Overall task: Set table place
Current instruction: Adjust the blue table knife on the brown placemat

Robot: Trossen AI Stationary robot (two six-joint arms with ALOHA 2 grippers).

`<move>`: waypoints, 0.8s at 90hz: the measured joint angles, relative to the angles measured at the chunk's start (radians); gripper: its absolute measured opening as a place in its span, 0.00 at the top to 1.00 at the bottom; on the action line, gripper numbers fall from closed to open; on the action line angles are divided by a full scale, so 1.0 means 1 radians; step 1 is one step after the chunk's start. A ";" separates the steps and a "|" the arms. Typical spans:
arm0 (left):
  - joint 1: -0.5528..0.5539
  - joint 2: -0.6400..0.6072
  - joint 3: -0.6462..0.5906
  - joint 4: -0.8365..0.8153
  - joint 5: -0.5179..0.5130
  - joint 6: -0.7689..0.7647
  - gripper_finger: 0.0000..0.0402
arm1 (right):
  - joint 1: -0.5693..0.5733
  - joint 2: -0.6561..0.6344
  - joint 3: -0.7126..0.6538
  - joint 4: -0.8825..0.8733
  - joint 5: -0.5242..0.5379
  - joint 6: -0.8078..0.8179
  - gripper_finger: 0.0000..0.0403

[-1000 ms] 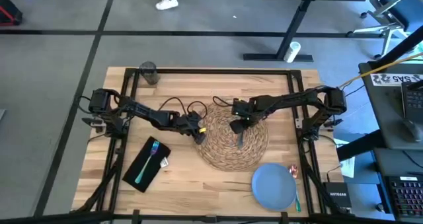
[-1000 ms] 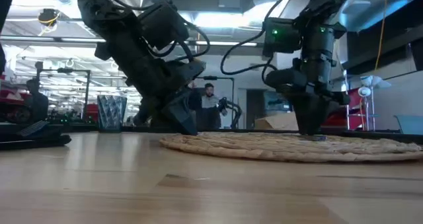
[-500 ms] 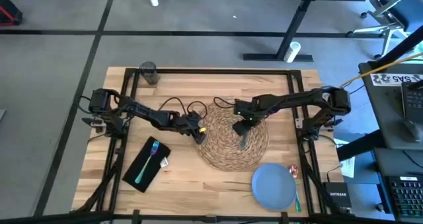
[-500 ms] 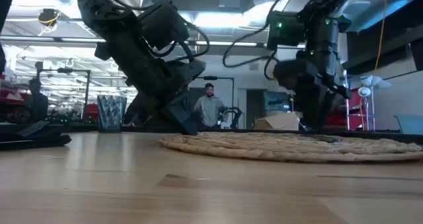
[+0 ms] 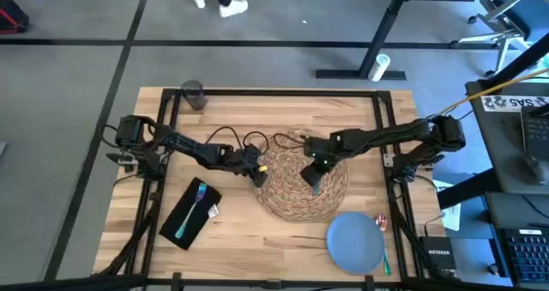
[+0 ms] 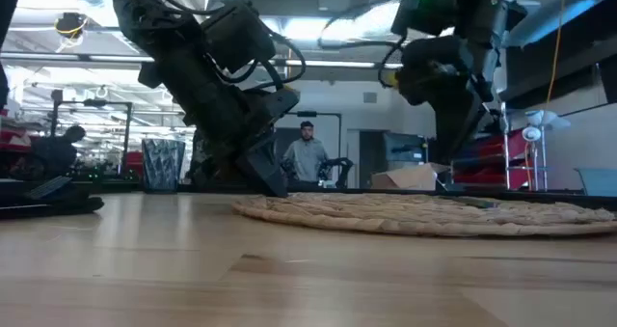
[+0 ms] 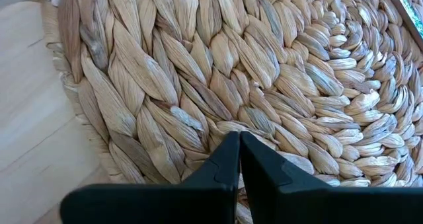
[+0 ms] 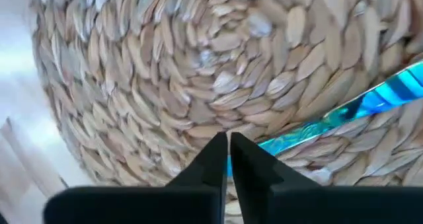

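Since a second ago the right pincer (image 5: 312, 178) has risen slightly above the middle of the woven placemat (image 5: 292, 201), while the left pincer (image 5: 258, 172) has stayed at the mat's left edge. From above, the placemat lies mid-tabletop (image 5: 257, 257); the blue plate (image 5: 355, 242) sits near it toward the front right, with red and green cutlery (image 5: 383, 239) just beside its right rim. The black napkin (image 5: 190, 214) carrying the teal fork (image 5: 194, 209) lies at front left, and the grey glass (image 5: 192, 94) stands at the far left corner. Across the tabletop at low level, the left arm comes down to the mat's edge and the right arm hangs above it; a person (image 6: 307, 159) stands in the room behind. At the left wrist, its fingers (image 7: 223, 164) are pressed together, holding nothing, over the mat's rim. At the right wrist, the fingers (image 8: 215, 159) are likewise closed and empty above the weave, with a shiny blue strip (image 8: 344, 115) lying across the mat just ahead.
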 joint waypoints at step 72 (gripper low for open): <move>0.002 0.001 -0.001 0.006 0.001 0.002 1.00 | 0.081 0.065 -0.065 0.121 0.037 0.081 1.00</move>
